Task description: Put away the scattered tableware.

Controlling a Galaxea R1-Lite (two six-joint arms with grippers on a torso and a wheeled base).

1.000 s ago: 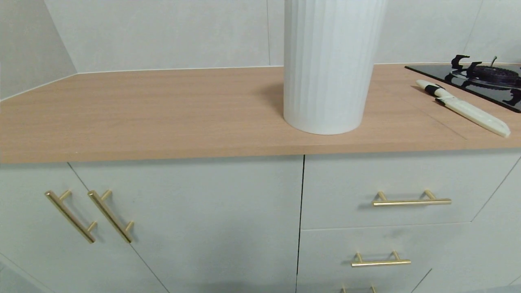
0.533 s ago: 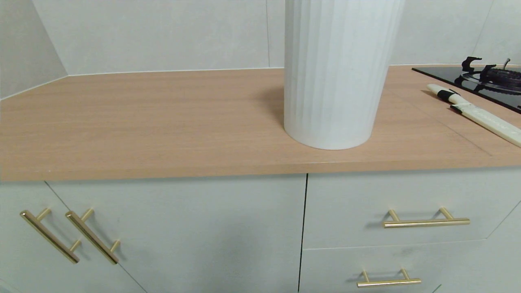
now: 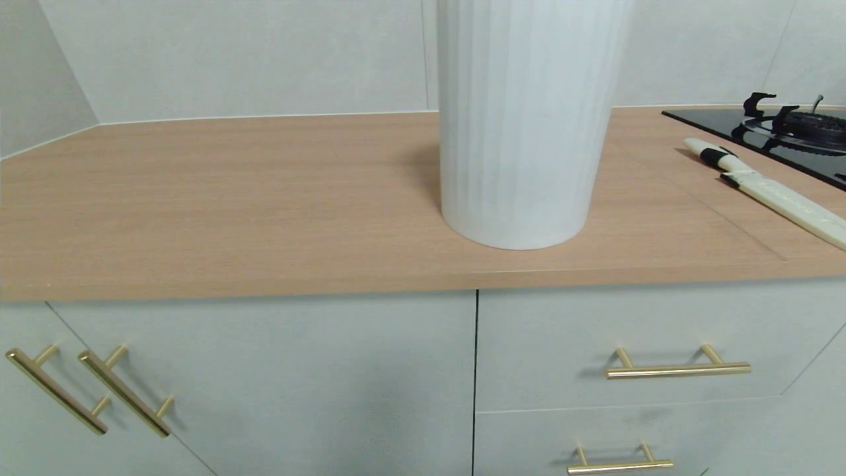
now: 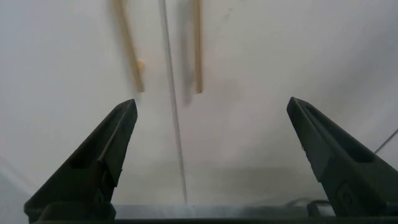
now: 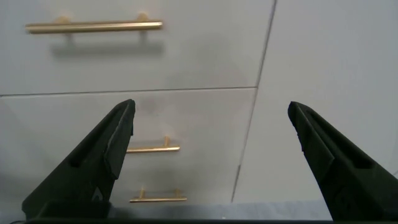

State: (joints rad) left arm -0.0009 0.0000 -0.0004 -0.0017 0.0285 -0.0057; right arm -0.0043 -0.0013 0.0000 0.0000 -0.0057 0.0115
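A cream-bladed knife (image 3: 770, 192) with a black-banded handle lies on the wooden counter (image 3: 231, 198) at the far right, beside the hob. A tall white ribbed container (image 3: 522, 119) stands near the counter's front edge, right of centre. My left gripper (image 4: 211, 106) is open, facing the pale cabinet doors and their two gold handles (image 4: 132, 46). My right gripper (image 5: 211, 109) is open too, facing the drawer fronts with a gold handle (image 5: 93, 27). Nothing sits between either pair of fingers.
A black glass hob with a burner grate (image 3: 793, 125) occupies the back right of the counter. Below it are cabinet doors with gold handles (image 3: 122, 393) on the left and drawers with gold handles (image 3: 677, 368) on the right. Tiled walls close off the back and left.
The whole head picture has shifted: the counter edge sits lower and the container looks larger, so the camera has moved closer. Nothing on the counter has moved.
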